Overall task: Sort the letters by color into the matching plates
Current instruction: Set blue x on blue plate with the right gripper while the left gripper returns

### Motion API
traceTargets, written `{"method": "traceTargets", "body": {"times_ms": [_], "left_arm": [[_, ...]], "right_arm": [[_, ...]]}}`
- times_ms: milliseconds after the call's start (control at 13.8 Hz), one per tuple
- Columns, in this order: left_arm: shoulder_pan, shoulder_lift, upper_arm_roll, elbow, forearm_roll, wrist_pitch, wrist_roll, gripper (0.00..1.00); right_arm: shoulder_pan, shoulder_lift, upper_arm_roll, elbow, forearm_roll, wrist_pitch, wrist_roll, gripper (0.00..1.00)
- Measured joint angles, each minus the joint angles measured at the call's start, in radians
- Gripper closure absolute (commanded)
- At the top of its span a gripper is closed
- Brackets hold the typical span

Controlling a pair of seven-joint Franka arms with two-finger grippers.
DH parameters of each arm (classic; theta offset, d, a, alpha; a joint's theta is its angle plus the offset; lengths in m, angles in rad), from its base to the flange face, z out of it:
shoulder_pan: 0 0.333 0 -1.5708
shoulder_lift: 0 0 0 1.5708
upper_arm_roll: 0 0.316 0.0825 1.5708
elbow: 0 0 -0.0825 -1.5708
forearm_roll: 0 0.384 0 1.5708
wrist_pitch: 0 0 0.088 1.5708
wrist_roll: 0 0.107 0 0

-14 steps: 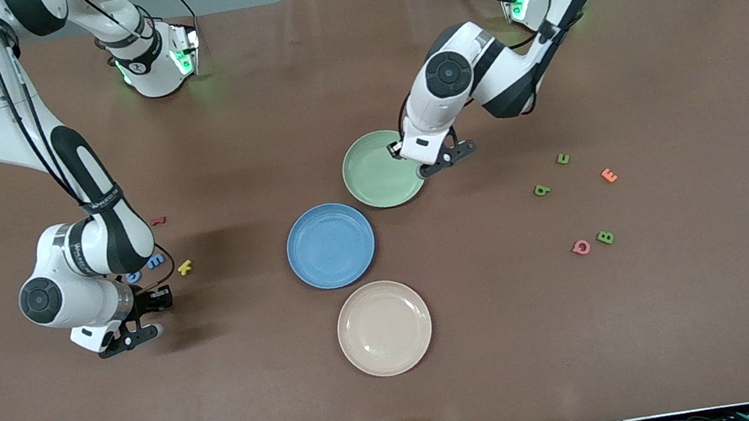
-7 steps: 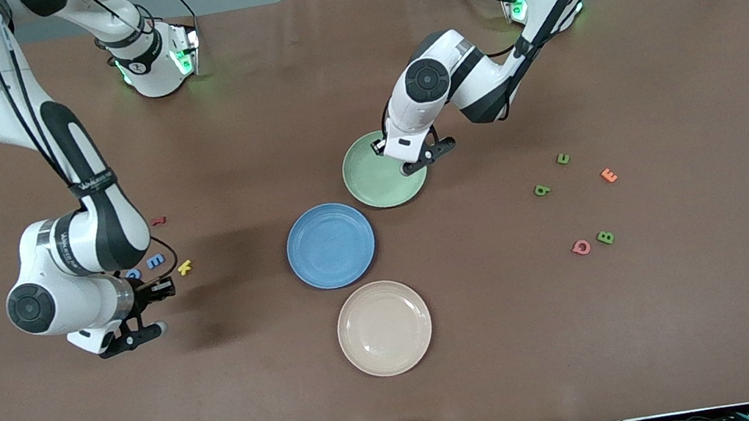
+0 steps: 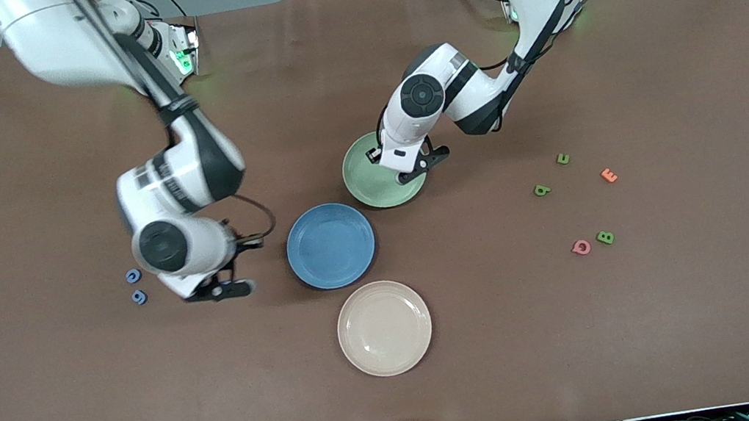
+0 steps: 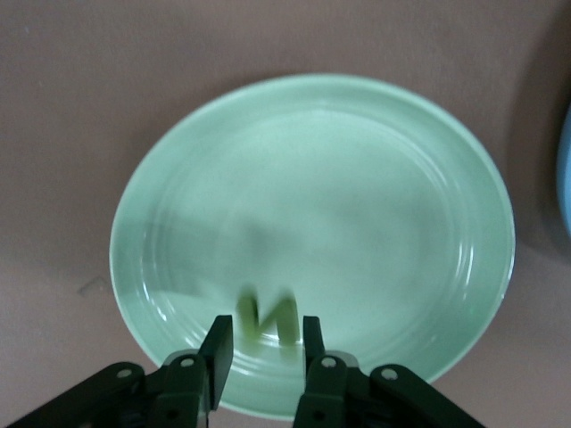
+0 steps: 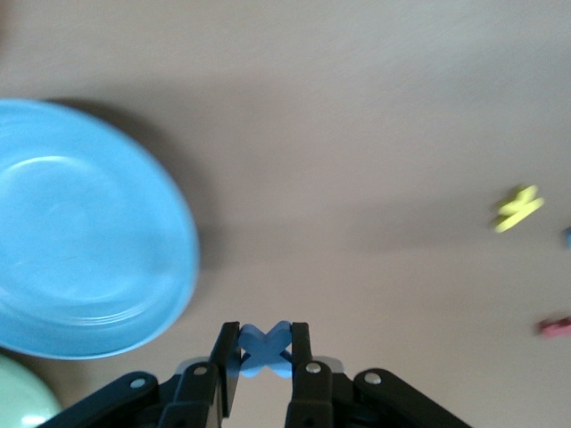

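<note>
status: my left gripper (image 3: 406, 176) hangs over the green plate (image 3: 361, 168), above the part of its rim toward the left arm's end of the table. in the left wrist view my fingertips (image 4: 220, 343) stand a little wider than the green n (image 4: 268, 314) between them, a thin gap showing on either side, so i log this hand as released; the n is blurred and sits over the plate's inner slope. my right gripper (image 3: 238, 288) is over bare table just beside the blue plate (image 3: 331, 245), on the side toward the right arm's end. it is clenched on the blue x (image 5: 264, 346), both pads pressed against the letter's arms. two more blue letters (image 3: 133, 276) lie close together on the table, farther toward the right arm's end. three green letters (image 3: 542, 190) lie scattered toward the left arm's end, well apart from the plates, with the orange e (image 3: 608, 175) and pink q (image 3: 580, 247) among them; the q is just beside one green letter. right wrist view also shows the yellow letter (image 5: 517, 208) and a red letter (image 5: 555, 326) on the table. the cream plate (image 3: 385, 328) lies nearer the front camera than the blue plate.
</note>
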Motion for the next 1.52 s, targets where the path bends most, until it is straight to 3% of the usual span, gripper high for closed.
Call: {"method": "traceTargets", "body": {"times_ms": [361,795,1156,1518], "left_arm": [[0.025,-0.017,0.041,0.033,0.050,0.002,0.000,0.01],[0.261,-0.075,0.056,0.039,0.309,-0.001,0.026,0.02],[0.370,-0.074,0.059,0.019,0.338,-0.004,0.009,0.01],[0.394,-0.072,0.062,-0.026,0.340,-0.007,-0.249,0.01]], "right_arm": [[0.095,0.040,-0.001,-0.014,0.037,0.142,0.164,0.86],[0.155,0.122,-0.002,-0.015,0.046,0.291,0.251,0.86],[0.159,0.131,-0.004,-0.015,0.075,0.299,0.251,0.85],[0.164,0.134,-0.004,-0.015,0.076,0.299,0.251,0.83]]}}
